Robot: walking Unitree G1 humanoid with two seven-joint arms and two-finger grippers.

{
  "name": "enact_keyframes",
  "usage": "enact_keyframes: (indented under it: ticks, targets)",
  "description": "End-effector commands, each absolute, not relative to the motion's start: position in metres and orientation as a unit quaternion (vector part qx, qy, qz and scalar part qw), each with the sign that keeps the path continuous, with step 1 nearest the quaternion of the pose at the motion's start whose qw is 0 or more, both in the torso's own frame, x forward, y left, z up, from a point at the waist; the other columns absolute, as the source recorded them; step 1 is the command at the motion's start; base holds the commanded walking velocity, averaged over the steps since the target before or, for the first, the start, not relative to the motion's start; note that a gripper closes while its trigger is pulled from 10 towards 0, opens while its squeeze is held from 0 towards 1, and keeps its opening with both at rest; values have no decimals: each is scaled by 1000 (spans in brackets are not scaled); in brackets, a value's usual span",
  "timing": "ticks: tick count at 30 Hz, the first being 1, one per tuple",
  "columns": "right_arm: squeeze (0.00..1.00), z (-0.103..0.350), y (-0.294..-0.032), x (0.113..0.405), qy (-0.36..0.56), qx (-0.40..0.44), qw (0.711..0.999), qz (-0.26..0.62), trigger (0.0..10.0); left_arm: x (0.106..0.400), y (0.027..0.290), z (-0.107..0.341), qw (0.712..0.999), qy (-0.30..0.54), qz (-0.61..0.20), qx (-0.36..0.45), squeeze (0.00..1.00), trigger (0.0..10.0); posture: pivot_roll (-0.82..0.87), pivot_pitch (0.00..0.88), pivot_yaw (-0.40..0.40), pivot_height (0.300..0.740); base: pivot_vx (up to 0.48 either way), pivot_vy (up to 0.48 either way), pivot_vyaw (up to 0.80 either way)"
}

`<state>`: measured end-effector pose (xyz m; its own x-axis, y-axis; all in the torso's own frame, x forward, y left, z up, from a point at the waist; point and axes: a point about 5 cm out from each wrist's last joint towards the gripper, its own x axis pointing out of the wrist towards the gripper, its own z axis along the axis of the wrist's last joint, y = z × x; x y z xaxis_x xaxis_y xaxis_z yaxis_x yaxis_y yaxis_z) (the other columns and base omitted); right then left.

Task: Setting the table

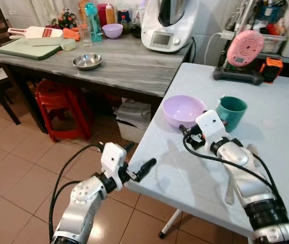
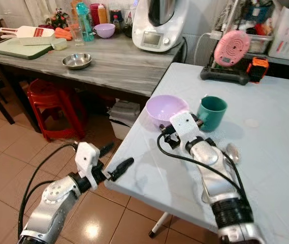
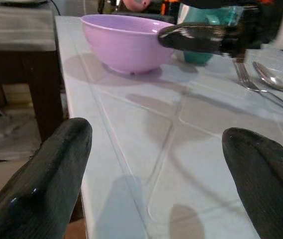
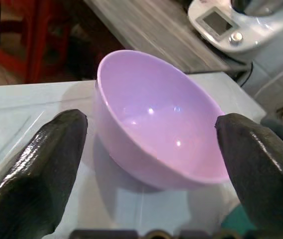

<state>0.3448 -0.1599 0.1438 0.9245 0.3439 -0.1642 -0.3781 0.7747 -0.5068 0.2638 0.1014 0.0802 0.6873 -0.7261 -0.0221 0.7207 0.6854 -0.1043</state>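
Note:
A lilac bowl [image 1: 182,109] stands near the left edge of the pale blue table [image 1: 276,96], with a teal cup [image 1: 231,112] just to its right. My right gripper [image 1: 187,134] hovers low over the table just in front of the bowl, open. In the right wrist view the bowl [image 4: 156,124] sits between the spread fingers [image 4: 56,144]. A fork [image 3: 245,79] and a spoon [image 3: 270,79] lie on the table beside my right forearm. My left gripper [image 1: 139,156] is open and empty at the table's left edge, pointing toward the bowl [image 3: 124,42].
A grey wooden table [image 1: 129,66] at the back left carries a steel bowl [image 1: 87,61], a white kitchen machine [image 1: 164,25], a cutting board [image 1: 25,48] and bottles. Red stools [image 1: 60,107] stand under it. A pink device [image 1: 245,48] sits at the blue table's far end.

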Motion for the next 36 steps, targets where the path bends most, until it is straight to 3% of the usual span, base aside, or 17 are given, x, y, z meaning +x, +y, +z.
enact_keyframes:
  ticks: [1, 8, 20, 21, 22, 36]
  targets:
    - [0, 148, -158, 349, 27, -294, 933, 208, 10000, 263, 100, 85, 913, 23, -405, -38, 0, 10000, -33, 1, 9, 740, 0, 0, 0]
    - [0, 146, -148, 367, 66, -358, 888, 280, 10000, 260, 100, 87, 912, 14, -410, -31, 0, 10000, -23, 6, -4, 740, 0, 0, 0]
    - [0, 134, -159, 378, 89, -453, 845, 268, 10000, 257, 94, 87, 904, 9, -427, -31, 0, 10000, -19, 0, -1, 740, 0, 0, 0]
    - [0, 133, -159, 378, 88, -458, 843, 268, 4235, 257, 94, 87, 904, 8, -427, -31, 0, 10000, -19, 0, -1, 740, 0, 0, 0]
    - [0, 133, -161, 378, 90, -457, 844, 265, 275, 257, 94, 87, 904, 8, -427, -31, 0, 10000, -16, 0, 0, 740, 0, 0, 0]
    - [0, 129, -180, 381, 102, -488, 835, 232, 0, 258, 94, 88, 902, 6, -431, -31, 0, 10000, -10, 0, 3, 740, 0, 0, 0]
